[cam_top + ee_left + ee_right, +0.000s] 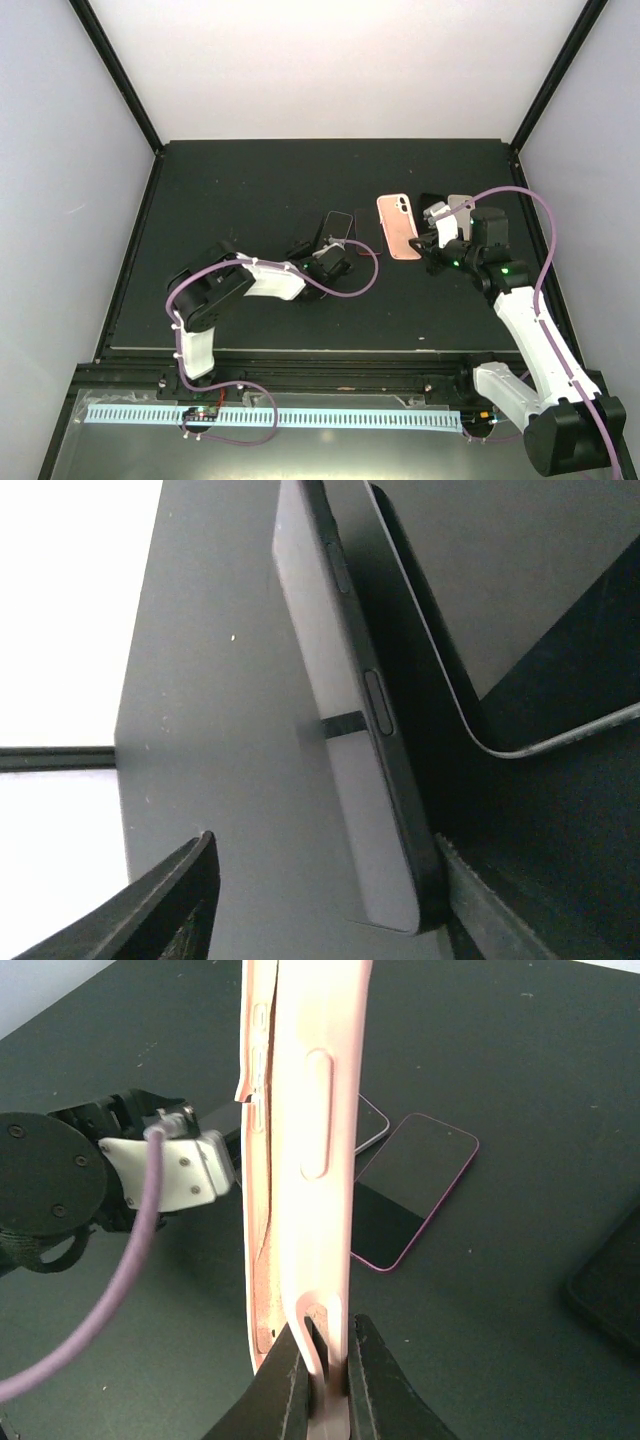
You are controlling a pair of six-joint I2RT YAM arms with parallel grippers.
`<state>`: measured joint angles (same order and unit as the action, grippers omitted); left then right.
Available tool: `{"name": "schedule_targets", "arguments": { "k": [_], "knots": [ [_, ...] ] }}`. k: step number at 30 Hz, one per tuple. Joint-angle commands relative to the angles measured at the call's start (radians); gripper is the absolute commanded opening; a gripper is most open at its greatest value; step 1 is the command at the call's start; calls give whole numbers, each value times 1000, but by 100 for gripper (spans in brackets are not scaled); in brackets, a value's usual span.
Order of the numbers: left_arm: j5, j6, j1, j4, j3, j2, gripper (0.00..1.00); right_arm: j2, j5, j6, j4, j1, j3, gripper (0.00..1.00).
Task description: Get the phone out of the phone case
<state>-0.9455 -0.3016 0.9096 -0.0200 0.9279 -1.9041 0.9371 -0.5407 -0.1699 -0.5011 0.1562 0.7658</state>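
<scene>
The pink phone case (pixel 398 226) hangs upright over the table's right half, and its hollow inside (pixel 262 1210) shows with nothing in it. My right gripper (pixel 330 1335) is shut on the case's lower rim, seen from above at the case's right side (pixel 426 246). The phone (pixel 340 770), grey-backed with a dark edge and side buttons, is left of the case (pixel 338 226). My left gripper (pixel 325 845) is open round its near end. The right finger (pixel 480 900) touches the phone's edge, and the left finger (pixel 180 900) stands well off it.
A dark phone with a purple rim (pixel 415 1185) lies flat behind the case. Two more phones (pixel 432 204) (pixel 458 204) lie at the back right. A dark flat object (pixel 610 1280) shows at the right edge. The left arm's purple cable (pixel 362 282) loops over the mat.
</scene>
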Motion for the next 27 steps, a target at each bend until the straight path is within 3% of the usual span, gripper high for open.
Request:
{"name": "schedule_targets", "arguments": {
  "k": [1, 8, 14, 22, 27],
  "knots": [
    [7, 60, -3, -40, 26, 70, 65, -10, 34, 2, 22, 0, -2, 1],
    [31, 83, -4, -67, 34, 88, 79, 9, 32, 0, 17, -1, 3, 1],
    [81, 148, -5, -169, 39, 140, 98, 11, 26, 1, 15, 0, 6, 1],
    [124, 310, -1, -357, 89, 242, 99, 29, 36, 21, 22, 0, 7, 1],
    [80, 524, 64, -552, 114, 499, 97, 63, 122, 63, 29, -2, 19, 1]
  ]
}}
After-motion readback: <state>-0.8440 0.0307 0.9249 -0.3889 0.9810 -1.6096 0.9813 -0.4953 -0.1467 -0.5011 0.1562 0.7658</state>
